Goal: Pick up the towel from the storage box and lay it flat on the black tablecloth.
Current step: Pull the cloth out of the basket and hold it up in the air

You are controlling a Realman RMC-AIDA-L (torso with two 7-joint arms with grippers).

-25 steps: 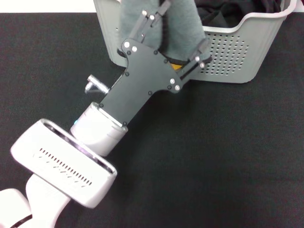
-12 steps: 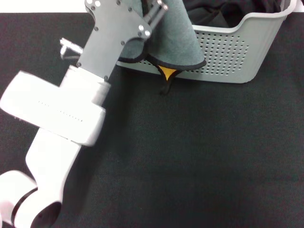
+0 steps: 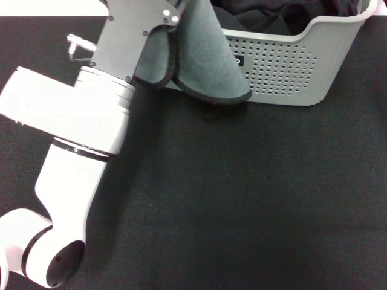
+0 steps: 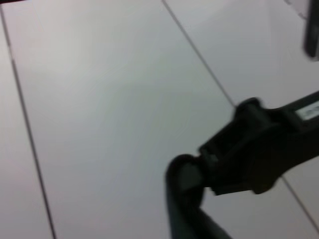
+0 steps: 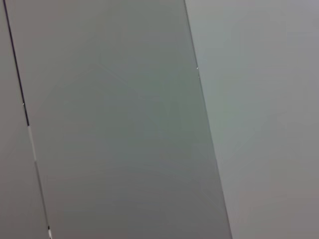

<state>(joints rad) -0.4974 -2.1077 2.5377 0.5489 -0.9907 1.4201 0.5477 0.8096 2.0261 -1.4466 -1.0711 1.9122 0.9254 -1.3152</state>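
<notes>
Towel (image 3: 208, 57) hangs from the left hand (image 3: 172, 12) at the top of the head view, grey side out, its dark-trimmed lower edge curling in a loose fold just in front of the box (image 3: 290, 63) and clear of the tablecloth (image 3: 254, 199) below. The hand's black plate lies over the upper left part of the cloth, and the fingertips run out of the top of the view, so how far they are apart cannot be seen; the towel gathers to a narrow neck there and drapes down from the hand, which says the hand has it gripped. One fold of the towel wraps back beside the plate's lower edge. The left arm's white links slant from the lower left corner up to the hand, over the left part of the tablecloth. The box stands at the top right on the tablecloth, perforated wall facing the camera, its small black label (image 3: 238, 60) just showing past the towel's right edge, and dark fabric (image 3: 284, 15) lies heaped inside it. The towel's bottom corner overlaps the box's front wall in the head view. The tablecloth covers the table across nearly the whole view, with a pale strip showing at the top left edge. The left wrist view shows a pale panelled surface and a dark gripper finger, with a bit of the towel at its tip. The right hand appears in no view, and its wrist view shows plain grey panels
</notes>
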